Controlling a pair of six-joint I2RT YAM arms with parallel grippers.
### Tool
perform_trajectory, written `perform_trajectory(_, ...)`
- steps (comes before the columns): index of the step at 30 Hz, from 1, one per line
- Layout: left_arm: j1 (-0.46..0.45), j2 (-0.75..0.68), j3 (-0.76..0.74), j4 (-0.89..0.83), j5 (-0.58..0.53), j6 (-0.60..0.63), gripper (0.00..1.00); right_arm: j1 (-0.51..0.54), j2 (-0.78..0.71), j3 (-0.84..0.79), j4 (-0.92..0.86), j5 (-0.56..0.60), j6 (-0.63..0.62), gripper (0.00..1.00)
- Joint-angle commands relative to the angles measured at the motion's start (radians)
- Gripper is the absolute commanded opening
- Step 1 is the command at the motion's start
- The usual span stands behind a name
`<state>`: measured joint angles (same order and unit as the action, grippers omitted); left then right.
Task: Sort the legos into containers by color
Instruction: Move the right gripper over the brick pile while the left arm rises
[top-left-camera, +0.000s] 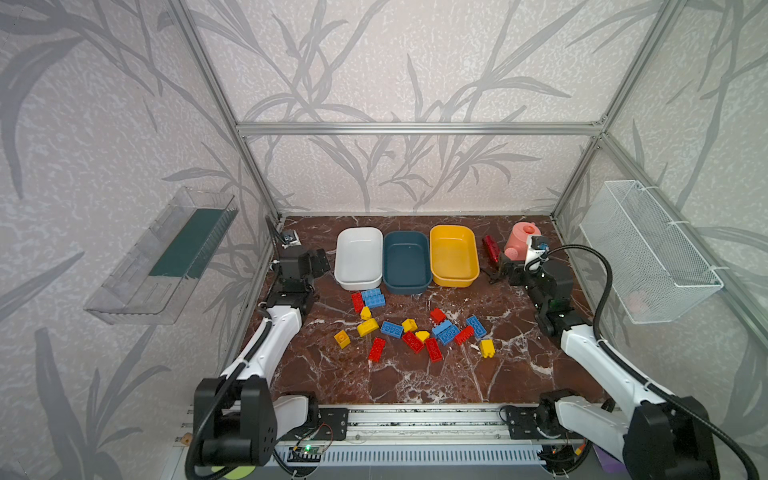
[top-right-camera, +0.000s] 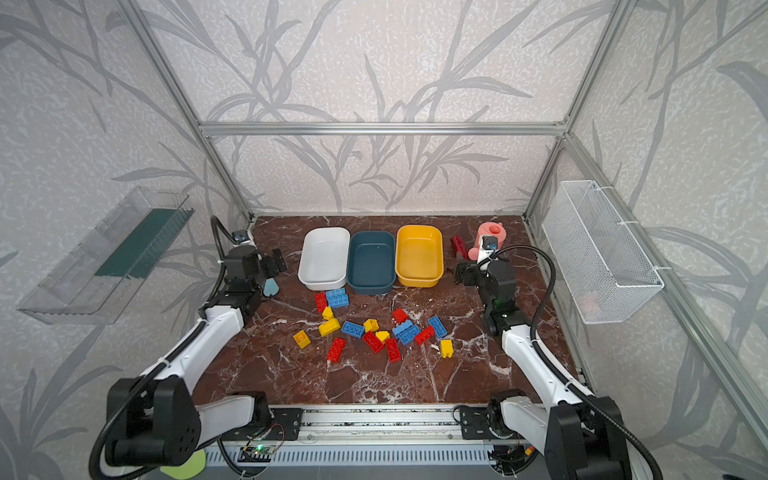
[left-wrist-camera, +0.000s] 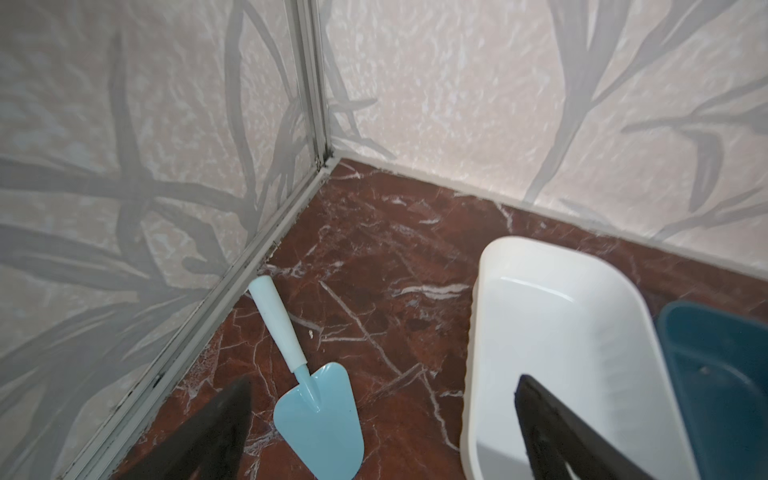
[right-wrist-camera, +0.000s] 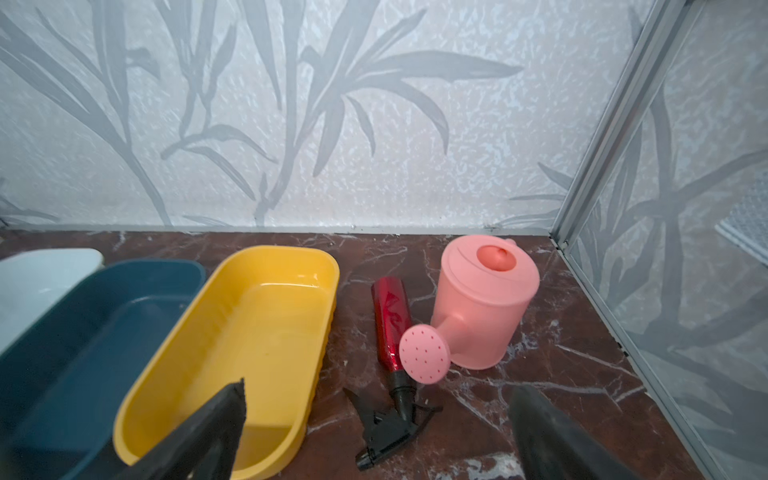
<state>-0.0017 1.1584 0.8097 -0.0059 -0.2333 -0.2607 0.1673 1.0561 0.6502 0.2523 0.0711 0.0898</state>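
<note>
Both pairs of jaws are gaping wide and gripping nothing. Over on the far left of the tabletop (top-left-camera: 415, 386), the left jaws are hovering just beside the white tub (top-left-camera: 359, 255). Close by them, the left wrist view is showing a light-blue toy trowel (left-wrist-camera: 318, 415) lying flat, handle pointing toward the corner. Across the way, the right jaws are hanging just beside the yellow tub (top-left-camera: 453, 253), close to the black trigger head of a red spray bottle (right-wrist-camera: 390, 324) that is lying on its side. A pink watering can (right-wrist-camera: 484, 299) is standing upright just beside that bottle. Between white and yellow the dark teal tub (top-left-camera: 406, 262) is sitting, all three side by side along the back, bare floors showing. Nearer the front, the legos (top-left-camera: 412, 341) are lying loose on the tabletop, red, blue and yellow mixed together, with one red and one blue brick just in front of the white tub. Out on the walls, a clear tray (top-left-camera: 166, 257) is hanging on the left and a white wire basket (top-left-camera: 648, 249) on the right.
</note>
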Motion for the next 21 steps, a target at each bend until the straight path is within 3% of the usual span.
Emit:
perform_trajectory(1, -0.03, -0.108, 0.084, -0.464, -0.016, -0.19, 0.99, 0.072, -0.036, 0.097, -0.412, -0.069, 0.074, 0.95)
perform_trajectory(4, -0.085, -0.24, 0.128, -0.655, 0.028, -0.235, 0.99, 0.234, -0.046, 0.172, -0.544, -0.02, 0.026, 0.95)
perform_trajectory(7, -0.204, -0.331, 0.16, -0.786, -0.025, -0.194, 0.99, 0.409, -0.023, 0.218, -0.612, 0.024, -0.042, 0.95)
perform_trajectory(9, -0.233, -0.382, 0.16, -0.858, -0.026, -0.189, 0.99, 0.488, 0.006, 0.236, -0.618, -0.021, -0.06, 0.95)
perform_trajectory(12, -0.233, -0.476, 0.109, -0.853, 0.018, -0.162, 0.99, 0.572, 0.087, 0.27, -0.618, -0.098, -0.092, 0.94)
perform_trajectory(15, -0.245, -0.581, 0.042, -0.819, 0.085, -0.146, 0.99, 0.625, 0.186, 0.294, -0.574, -0.091, -0.123, 0.92)
perform_trajectory(21, -0.361, -0.678, 0.035, -0.853, 0.064, -0.146, 0.99, 0.672, 0.422, 0.424, -0.577, -0.211, -0.17, 0.91)
